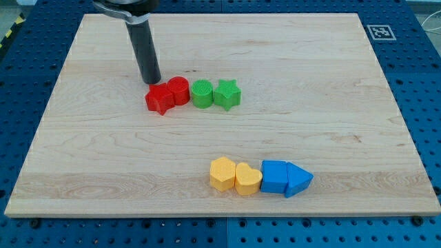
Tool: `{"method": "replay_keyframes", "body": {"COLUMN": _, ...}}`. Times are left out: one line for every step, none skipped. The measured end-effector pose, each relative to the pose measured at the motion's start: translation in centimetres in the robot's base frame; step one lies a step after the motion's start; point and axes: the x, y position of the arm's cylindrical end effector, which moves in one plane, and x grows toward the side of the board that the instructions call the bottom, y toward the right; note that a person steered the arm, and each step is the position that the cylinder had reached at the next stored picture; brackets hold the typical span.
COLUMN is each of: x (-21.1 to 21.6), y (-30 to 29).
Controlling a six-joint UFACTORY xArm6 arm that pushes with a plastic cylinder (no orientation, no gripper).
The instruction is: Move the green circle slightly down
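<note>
The green circle (202, 94) sits near the board's middle, a little above centre. A green star (227, 94) touches its right side. A red circle (178, 90) lies just to its left, with a red star (160, 99) beside that one. My tip (151, 81) rests on the board just above and left of the red blocks, well to the left of the green circle. The dark rod rises from it toward the view's top.
A yellow hexagon (222, 173), a yellow heart (247, 179), a blue square-like block (274, 176) and a blue triangle (298, 180) stand in a row near the bottom. The wooden board (83, 158) lies on a blue perforated table. A marker tag (380, 32) is at the top right corner.
</note>
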Motion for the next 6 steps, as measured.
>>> {"method": "replay_keyframes", "body": {"x": 1.1, "y": 1.6}}
{"method": "replay_keyframes", "body": {"x": 2.7, "y": 3.1}}
{"method": "replay_keyframes", "body": {"x": 3.3, "y": 3.5}}
{"method": "replay_keyframes", "body": {"x": 1.7, "y": 3.5}}
{"method": "replay_keyframes", "body": {"x": 0.3, "y": 5.7}}
{"method": "replay_keyframes", "body": {"x": 1.2, "y": 8.5}}
